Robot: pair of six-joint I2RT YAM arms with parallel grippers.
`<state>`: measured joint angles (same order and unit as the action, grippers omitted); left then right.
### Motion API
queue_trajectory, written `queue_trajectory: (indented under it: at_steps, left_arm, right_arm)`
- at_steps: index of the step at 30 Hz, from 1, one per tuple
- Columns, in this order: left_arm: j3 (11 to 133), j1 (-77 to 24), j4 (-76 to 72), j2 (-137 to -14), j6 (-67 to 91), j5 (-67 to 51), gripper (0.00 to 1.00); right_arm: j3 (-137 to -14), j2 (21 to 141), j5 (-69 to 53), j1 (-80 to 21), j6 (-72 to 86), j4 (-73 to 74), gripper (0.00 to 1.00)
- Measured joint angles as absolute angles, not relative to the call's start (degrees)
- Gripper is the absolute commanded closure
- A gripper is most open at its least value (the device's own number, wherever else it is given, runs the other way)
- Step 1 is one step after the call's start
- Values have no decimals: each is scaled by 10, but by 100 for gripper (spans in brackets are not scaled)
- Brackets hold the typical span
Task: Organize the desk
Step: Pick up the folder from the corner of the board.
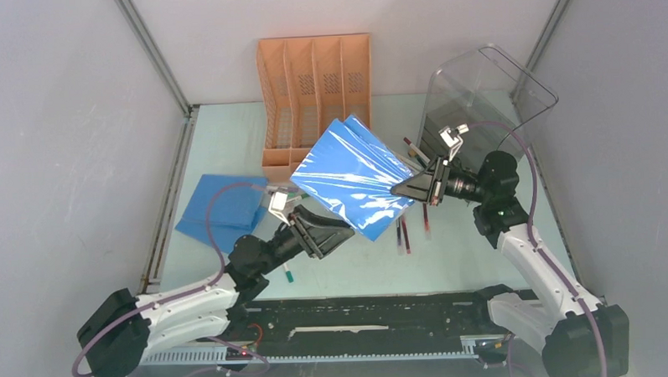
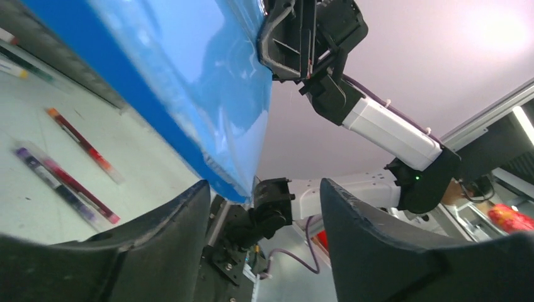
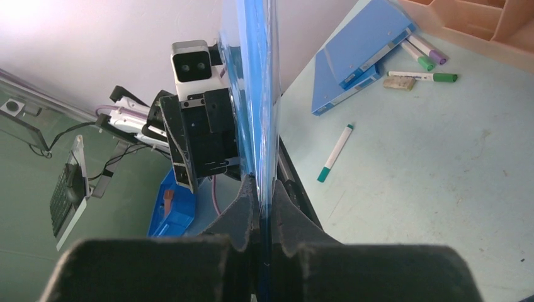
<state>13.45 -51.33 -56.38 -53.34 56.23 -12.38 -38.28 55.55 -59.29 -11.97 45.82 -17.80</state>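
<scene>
Right hand (image 3: pixel 259 189) clamped blue folder (image 1: pixel 355 175); left hand (image 2: pixel 263 195) stood apart about its corner. Judged best: left clears before slotting into orange rack (image 1: pixel 315 97).

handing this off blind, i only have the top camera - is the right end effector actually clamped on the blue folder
observer: yes. The right wrist view shows the right end effector shut on the edge of the blue folder, pinching it from both sides.
operator: and the left one, gripping too or open
observer: open. In the left wrist view the left end effector has its jaws well apart. The folder's lower corner sits just beyond the tips and is not pinched.
</scene>
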Motion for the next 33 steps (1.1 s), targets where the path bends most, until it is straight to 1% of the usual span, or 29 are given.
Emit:
queue_trajectory:
  at_steps: [2, 5, 9, 15, 19, 22, 25, 26, 28, 29, 30, 31, 32, 33]
  left_arm:
    - [117, -514, -565, -509, 555, -111, 22]
    - [89, -514, -564, -478, 543, -88, 18]
    - [73, -518, -565, -474, 525, -63, 11]
    - [73, -536, -616, -531, 498, -48, 10]
    - [86, -545, -660, -590, 488, -47, 15]
    - [110, -546, -690, -628, 488, -49, 22]
    - [128, -546, -718, -652, 487, -52, 36]
    - [132, -546, -722, -656, 488, -53, 44]
    - [141, -547, -732, -665, 484, -56, 64]
    - [144, -547, -735, -667, 485, -56, 80]
    - [145, -546, -736, -669, 484, -56, 90]
    - [145, -546, -737, -670, 485, -57, 97]
    - [145, -545, -740, -671, 484, -58, 100]
    - [145, -545, -741, -670, 486, -60, 100]
  right_arm:
    - [-383, 555, -598, -118, 461, -182, 100]
    - [-383, 555, -607, -114, 467, -190, 100]
    - [-383, 555, -617, -112, 473, -196, 100]
    - [-382, 555, -628, -112, 480, -205, 100]
    - [-380, 555, -633, -112, 484, -215, 100]
    - [-379, 555, -635, -112, 486, -220, 100]
    - [-378, 556, -635, -112, 485, -222, 100]
    - [-378, 556, -635, -112, 485, -222, 100]
    - [-378, 556, -634, -112, 485, -222, 100]
    - [-378, 556, -633, -112, 485, -222, 100]
    - [-378, 556, -633, -112, 485, -223, 100]
    - [-378, 556, -633, -112, 483, -226, 100]
    - [-378, 556, -631, -112, 478, -226, 100]
    - [-378, 556, -631, -113, 473, -226, 97]
